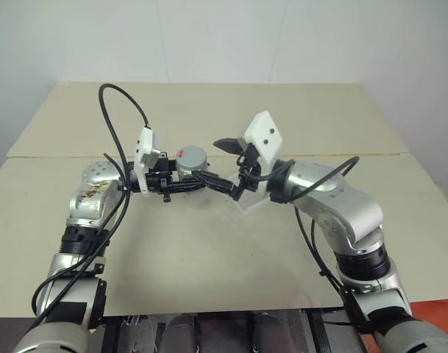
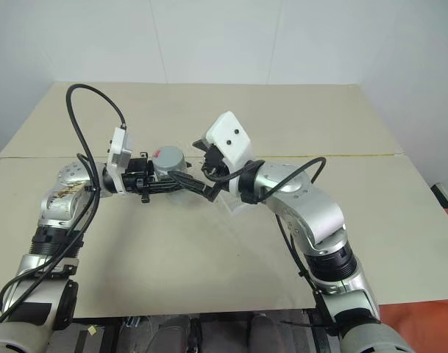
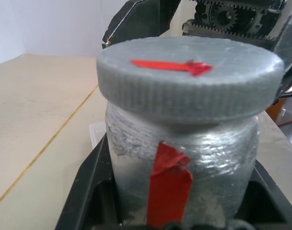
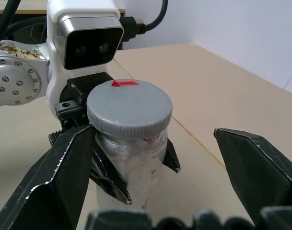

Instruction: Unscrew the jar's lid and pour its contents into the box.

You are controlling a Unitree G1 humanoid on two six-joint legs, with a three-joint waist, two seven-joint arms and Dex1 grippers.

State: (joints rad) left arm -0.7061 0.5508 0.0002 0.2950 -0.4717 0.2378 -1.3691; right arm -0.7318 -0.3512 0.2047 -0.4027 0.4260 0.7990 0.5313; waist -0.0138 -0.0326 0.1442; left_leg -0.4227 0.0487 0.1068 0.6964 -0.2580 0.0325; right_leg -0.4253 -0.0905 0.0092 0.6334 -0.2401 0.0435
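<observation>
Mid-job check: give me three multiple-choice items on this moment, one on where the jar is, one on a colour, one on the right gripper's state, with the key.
1. Where is the jar?
A. lying on the table
B. held upright in the left gripper
C. inside the box

2. What colour is the mark on the lid?
A. blue
B. green
C. red

3. How do the right gripper's fingers stand?
A. spread open either side of the jar, not clamped
B. shut on the lid
C. shut on the box

Key: 1 B, the left fingers clamp the jar's body above the table. 2 C, a red strip crosses the grey lid top. 3 A, the right wrist view shows a gap between the far finger and the lid.
</observation>
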